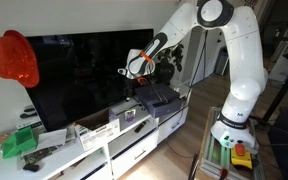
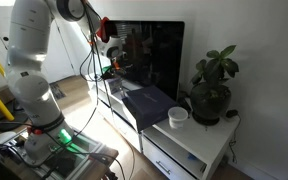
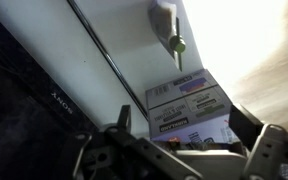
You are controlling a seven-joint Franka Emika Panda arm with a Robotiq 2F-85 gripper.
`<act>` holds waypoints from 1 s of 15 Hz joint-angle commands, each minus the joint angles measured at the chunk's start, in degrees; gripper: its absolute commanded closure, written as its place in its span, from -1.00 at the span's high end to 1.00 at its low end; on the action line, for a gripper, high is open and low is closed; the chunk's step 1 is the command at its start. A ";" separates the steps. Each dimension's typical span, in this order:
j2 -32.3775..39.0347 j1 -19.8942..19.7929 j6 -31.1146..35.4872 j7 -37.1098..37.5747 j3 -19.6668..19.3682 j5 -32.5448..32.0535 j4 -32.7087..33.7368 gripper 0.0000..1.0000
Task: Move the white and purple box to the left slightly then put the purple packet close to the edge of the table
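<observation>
The white and purple box (image 3: 189, 100) lies flat on the white table top (image 3: 134, 40) in front of the TV, with printed labels and purple markings facing up. In an exterior view it sits on the table (image 1: 102, 128). My gripper (image 3: 182, 115) is open and empty, well above the box, with a finger on each side of it in the wrist view. It hangs in front of the TV in both exterior views (image 1: 136, 70) (image 2: 109, 55). A purplish patch (image 3: 199, 135) shows at the box's near end; I cannot tell whether it is the purple packet.
A dark grey box-shaped device (image 1: 159, 97) (image 2: 149, 100) sits on the table beside the box. The TV (image 1: 79, 75) stands along the back. A green object (image 1: 19, 140) lies at one end; a white cup (image 2: 178, 116) and a potted plant (image 2: 212, 90) stand at the other.
</observation>
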 commanded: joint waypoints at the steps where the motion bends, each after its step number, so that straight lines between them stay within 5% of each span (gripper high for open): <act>1: -9.16 1.21 -4.64 7.76 -1.04 6.77 -3.87 1.00; 7: -16.70 6.68 -9.51 26.39 -7.00 7.89 -5.19 1.00; 15: -19.97 13.62 -9.34 56.71 -16.10 -2.60 -7.37 1.00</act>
